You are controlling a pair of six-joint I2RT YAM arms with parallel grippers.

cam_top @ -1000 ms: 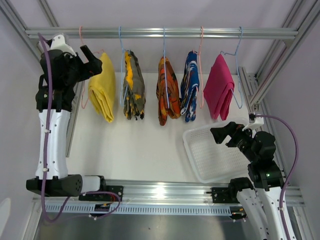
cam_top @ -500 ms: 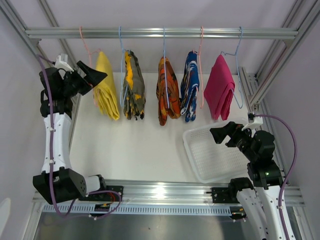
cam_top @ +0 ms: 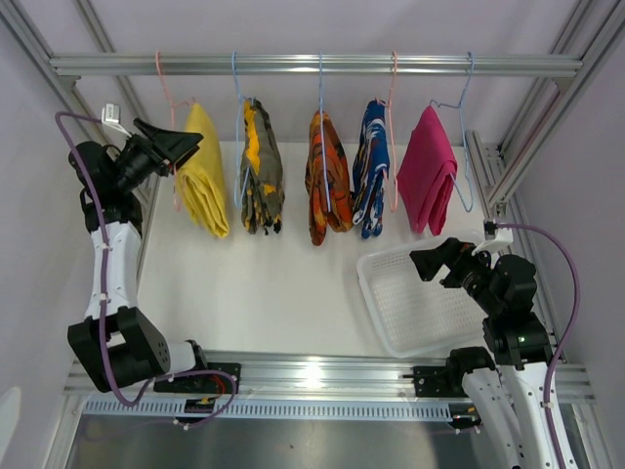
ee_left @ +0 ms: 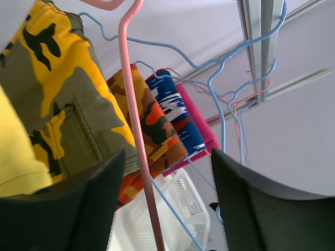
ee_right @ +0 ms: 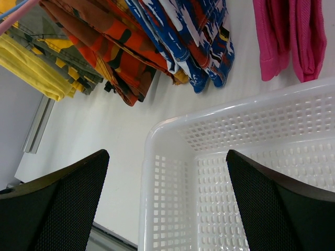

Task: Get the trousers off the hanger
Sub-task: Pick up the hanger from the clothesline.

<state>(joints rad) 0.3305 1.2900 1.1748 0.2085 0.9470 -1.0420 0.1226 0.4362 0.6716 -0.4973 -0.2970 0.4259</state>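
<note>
the room is a small booth with pale walls and aluminium frame posts at the sides. a metal rail runs across the far end, above a flat white table. a metal track lies along the near edge, where the arm bases sit. a white perforated basket rests on the right side of the table. five trousers hang from the rail on thin wire hangers, each folded over its bar, from left to right: yellow pair, camo pair, orange pair, blue pair, pink pair. all five are on their hangers, close together and clear of the table. the left gripper is raised at the left end, just beside the yellow pair. its jaws stand apart, and in the wrist view the pink hanger runs up through the gap without clearly touching either finger; it grips nothing. the right gripper hovers over the basket's far left corner, jaws spread wide, holding nothing.
</note>
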